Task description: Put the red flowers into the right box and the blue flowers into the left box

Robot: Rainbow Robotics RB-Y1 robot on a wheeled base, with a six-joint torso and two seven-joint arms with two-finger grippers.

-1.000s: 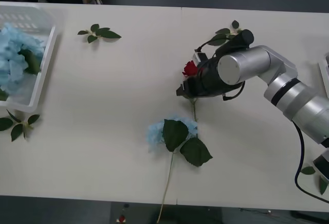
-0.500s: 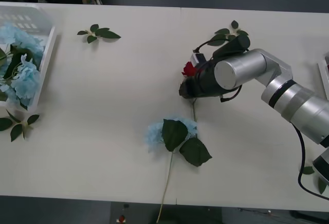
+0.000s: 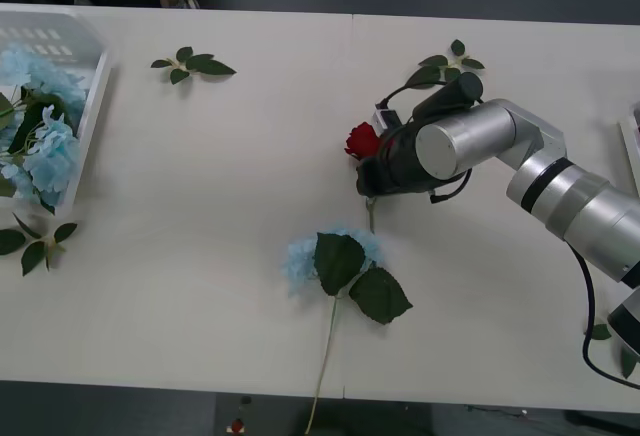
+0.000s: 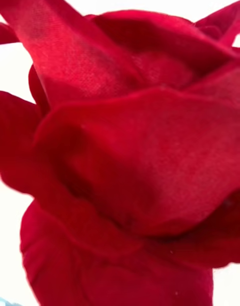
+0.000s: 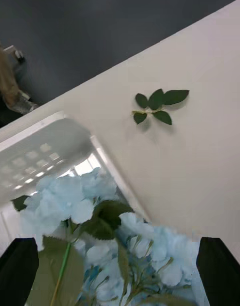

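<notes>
Left gripper point(image 5: 120, 278) hangs open over the left box point(image 3: 92, 106) at the frame's left edge, blue flowers point(image 3: 40, 141) already heaped inside. One more blue flower point(image 3: 305, 254) lies low centre, not yet sorted. Right gripper point(image 3: 368, 178), mid-frame, grips a red rose point(image 3: 362, 140), which it has just closed on at table level. Right box point(image 3: 631, 141) waits at the far right edge
</notes>
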